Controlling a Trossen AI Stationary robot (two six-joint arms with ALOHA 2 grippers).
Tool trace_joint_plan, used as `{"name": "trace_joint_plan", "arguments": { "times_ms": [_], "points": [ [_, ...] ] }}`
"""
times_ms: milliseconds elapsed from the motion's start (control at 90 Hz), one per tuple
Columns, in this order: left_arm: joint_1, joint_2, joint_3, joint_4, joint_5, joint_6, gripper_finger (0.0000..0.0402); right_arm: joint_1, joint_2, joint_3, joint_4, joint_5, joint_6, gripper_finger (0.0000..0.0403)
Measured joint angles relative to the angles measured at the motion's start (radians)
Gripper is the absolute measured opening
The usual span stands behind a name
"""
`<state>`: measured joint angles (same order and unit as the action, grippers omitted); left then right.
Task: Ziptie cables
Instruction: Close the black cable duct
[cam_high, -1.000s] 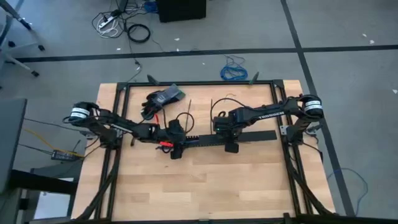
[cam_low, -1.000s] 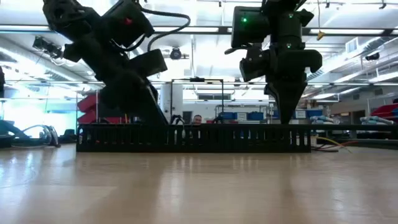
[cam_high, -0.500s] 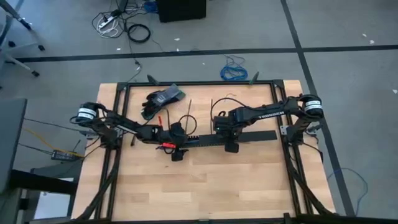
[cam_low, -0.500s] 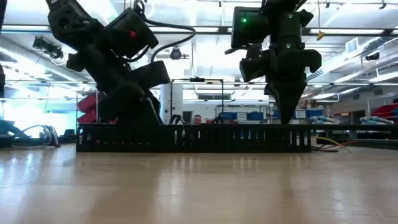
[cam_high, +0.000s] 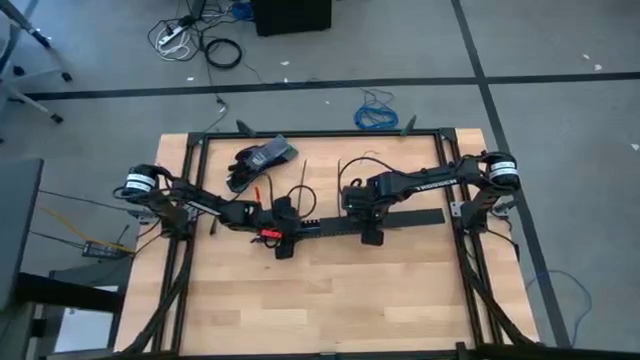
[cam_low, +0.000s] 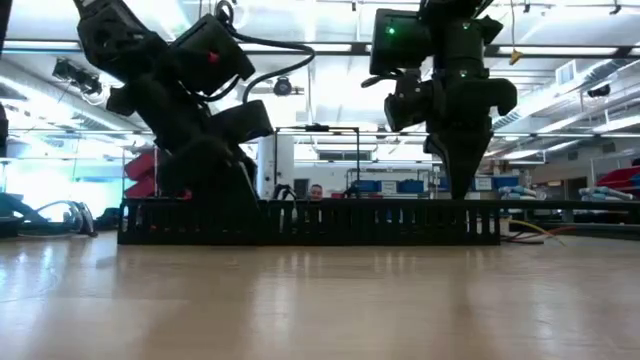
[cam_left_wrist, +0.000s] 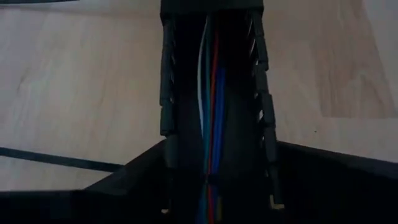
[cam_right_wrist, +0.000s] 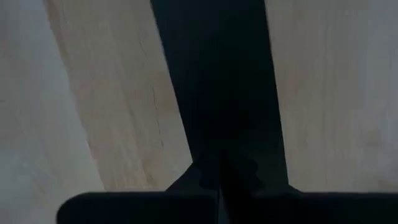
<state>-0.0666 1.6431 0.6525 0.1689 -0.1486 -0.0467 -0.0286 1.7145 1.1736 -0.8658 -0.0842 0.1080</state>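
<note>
We see the left pincer down at the left end of the long black slotted comb-edged plastic channel, which lies left to right across the middle of the pale wooden desk; whether its fingers are open or closed we cannot tell. In the left wrist view the bundle of thin blue, red and pale cables runs lengthwise inside the channel between its two toothed walls, passing between this arm's dark fingers. The right pincer stands over the channel further right, and in the right wrist view its two dark fingers meet tip to tip, closed, directly above the dark strip of the channel. From the low view both arms come down behind the comb-toothed wall of the channel, the left one tilted and the right one upright. On the far side of the channel, between the two arms, we make out two very thin straight black plastic zipties, one near the left arm and one beside the right arm's wrist. A crumpled dark glove lies at the far left of the desk, near a small red object.
</note>
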Motion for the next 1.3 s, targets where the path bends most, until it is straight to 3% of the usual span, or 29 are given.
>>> {"name": "trace_joint_plan", "arguments": {
  "times_ms": [778, 1111, 1300],
  "points": [
    [0.0, 0.0, 0.0, 0.016, 0.004, 0.018, 0.0235, 0.004, 0.083, 0.055, 0.196, -0.094, -0.073, 0.0],
    [0.001, 0.0, 0.0, 0.018, -0.013, 0.0, 0.0235, 0.048, 0.077, 0.183, 0.124, -0.034, -0.113, 0.0],
    [0.001, 0.0, 0.0, 0.016, -0.015, -0.015, 0.0235, 0.07, 0.076, 0.239, 0.007, 0.076, -0.11, 0.0]
  ]
}}
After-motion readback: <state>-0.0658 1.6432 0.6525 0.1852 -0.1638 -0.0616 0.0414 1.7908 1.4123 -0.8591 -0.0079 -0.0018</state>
